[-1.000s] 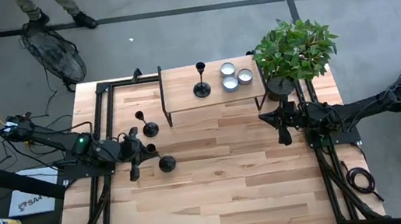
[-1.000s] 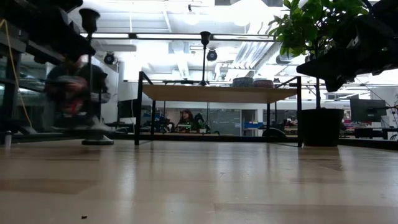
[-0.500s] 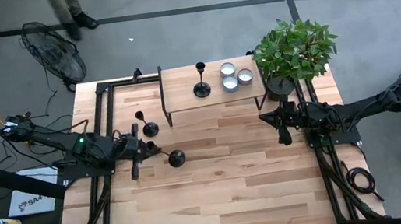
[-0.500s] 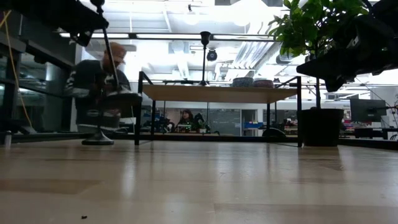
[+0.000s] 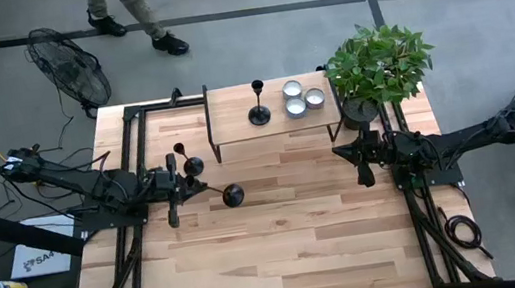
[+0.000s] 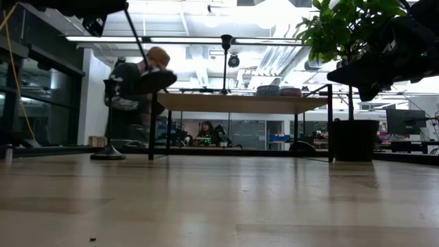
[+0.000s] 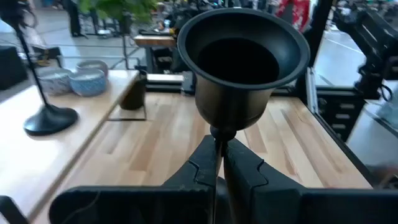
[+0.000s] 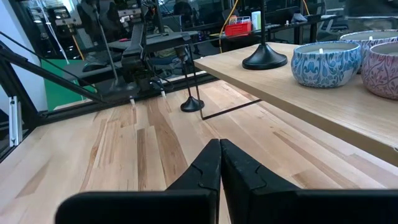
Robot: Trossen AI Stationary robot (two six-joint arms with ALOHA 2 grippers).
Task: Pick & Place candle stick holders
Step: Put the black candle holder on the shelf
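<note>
My left gripper (image 5: 182,182) is shut on one black candle stick holder at the table's left, holding it in the air. Its cup top (image 7: 242,56) leans back toward the wrist, and its round base (image 5: 232,195) points toward the table's middle. A second holder (image 5: 193,165) stands on its base on the table just beyond. A third holder (image 5: 259,113) stands on the wooden shelf (image 5: 235,127) at the far side. My right gripper (image 5: 363,167) hangs shut above the table's right side and touches nothing. My left gripper pinches the holder's thin stem (image 7: 217,138) between its two fingers, just below the cup top. The fingers come in level from the table's left and lie across the stem. The holder is lifted clear and slanted, with its base (image 6: 154,81) lower and farther out than the fingers.
Three small patterned candle bowls (image 5: 302,99) sit on the shelf beside the third holder. A potted plant (image 5: 378,64) stands at the far right corner. Bare wood spreads over the table's middle and near side. A person walks past on the floor beyond the far edge.
My left gripper has risen and tipped upward, staying shut on the stem. The holder has swung from nearly upright to slanted, and its base has climbed and moved toward the table's middle. The person behind the table has walked toward the right.
</note>
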